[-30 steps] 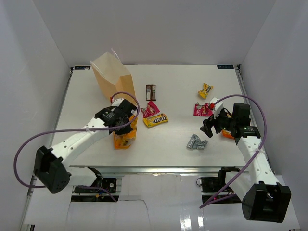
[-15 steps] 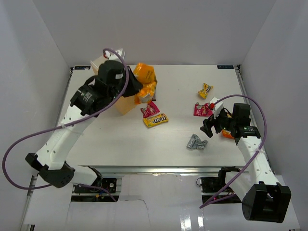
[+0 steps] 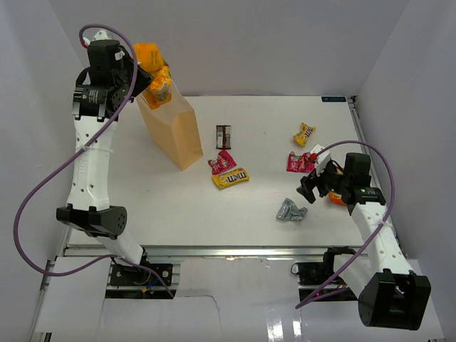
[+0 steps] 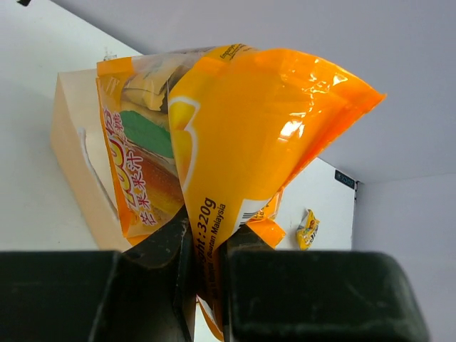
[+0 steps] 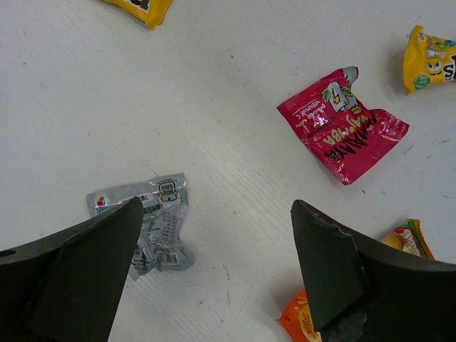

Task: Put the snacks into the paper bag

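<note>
Large snack bag (image 3: pixel 154 69) above paper bag (image 3: pixel 178 135); small packets (image 3: pixel 229 177) scattered right.

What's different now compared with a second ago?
The left tool, shut on the large orange bag, lifted it off the table and carried it back to above the paper bag. The right tool stayed open and hovering; the silver wrapper and red packet have not moved.
</note>
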Controlling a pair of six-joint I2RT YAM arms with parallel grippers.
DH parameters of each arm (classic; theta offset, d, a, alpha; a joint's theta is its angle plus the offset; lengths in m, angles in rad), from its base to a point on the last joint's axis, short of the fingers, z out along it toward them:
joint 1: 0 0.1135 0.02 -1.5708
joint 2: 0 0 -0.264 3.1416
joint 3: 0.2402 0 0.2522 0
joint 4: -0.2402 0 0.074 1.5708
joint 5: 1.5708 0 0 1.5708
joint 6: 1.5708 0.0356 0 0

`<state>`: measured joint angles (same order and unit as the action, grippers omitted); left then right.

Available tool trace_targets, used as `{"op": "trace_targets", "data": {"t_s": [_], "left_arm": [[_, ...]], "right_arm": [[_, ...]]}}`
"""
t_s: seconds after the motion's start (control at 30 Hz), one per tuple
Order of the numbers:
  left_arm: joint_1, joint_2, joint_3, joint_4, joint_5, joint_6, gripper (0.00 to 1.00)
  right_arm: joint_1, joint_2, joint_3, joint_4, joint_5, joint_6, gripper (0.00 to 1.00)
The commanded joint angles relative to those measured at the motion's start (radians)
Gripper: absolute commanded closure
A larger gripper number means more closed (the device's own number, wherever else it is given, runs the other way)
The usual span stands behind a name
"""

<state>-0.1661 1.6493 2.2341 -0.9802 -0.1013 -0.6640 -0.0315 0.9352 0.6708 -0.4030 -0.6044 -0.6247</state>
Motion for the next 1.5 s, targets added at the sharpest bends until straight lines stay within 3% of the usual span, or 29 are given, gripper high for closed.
{"op": "trace_targets", "data": {"t_s": [0.0, 0.3, 0.53, 0.7, 0.73, 0.93, 1.07, 1.27, 1.47], "left_arm": [[0.028, -0.04, 0.019, 0.11, 0.155, -0.043, 1.0], [0.086, 0.021, -0.031, 0.143, 0.181, -0.051, 1.0], [0.094, -0.006, -0.182, 0.17, 0.156, -0.04, 0.98], [0.094, 0.021, -0.191, 0.199, 0.224, -0.042, 0.68], [0.094, 0.023, -0.186, 0.205, 0.23, -0.042, 0.56], [0.094, 0.0, -0.171, 0.232, 0.278, -0.002, 0.18], [0.096, -0.031, -0.168, 0.253, 0.318, 0.037, 0.07], [0.096, -0.156, -0.244, 0.288, 0.396, 0.124, 0.06], [0.094, -0.428, -0.534, 0.311, 0.425, 0.193, 0.02]], "right_arm": [[-0.004, -0.015, -0.007, 0.039, 0.003, -0.015, 0.1], [-0.004, -0.009, -0.005, 0.043, 0.009, -0.013, 0.1], [-0.004, -0.006, -0.005, 0.035, -0.056, -0.009, 0.1], [-0.002, 0.033, 0.016, 0.0, -0.094, 0.02, 0.1], [-0.001, 0.059, 0.032, -0.014, -0.098, 0.023, 0.1], [0.025, 0.226, 0.104, -0.167, -0.012, 0.016, 0.04], [0.03, 0.3, 0.136, -0.286, -0.014, -0.082, 0.04], [0.188, 0.335, 0.079, -0.298, 0.159, -0.11, 0.04], [0.285, 0.373, 0.026, -0.195, 0.345, -0.058, 0.0]]}}
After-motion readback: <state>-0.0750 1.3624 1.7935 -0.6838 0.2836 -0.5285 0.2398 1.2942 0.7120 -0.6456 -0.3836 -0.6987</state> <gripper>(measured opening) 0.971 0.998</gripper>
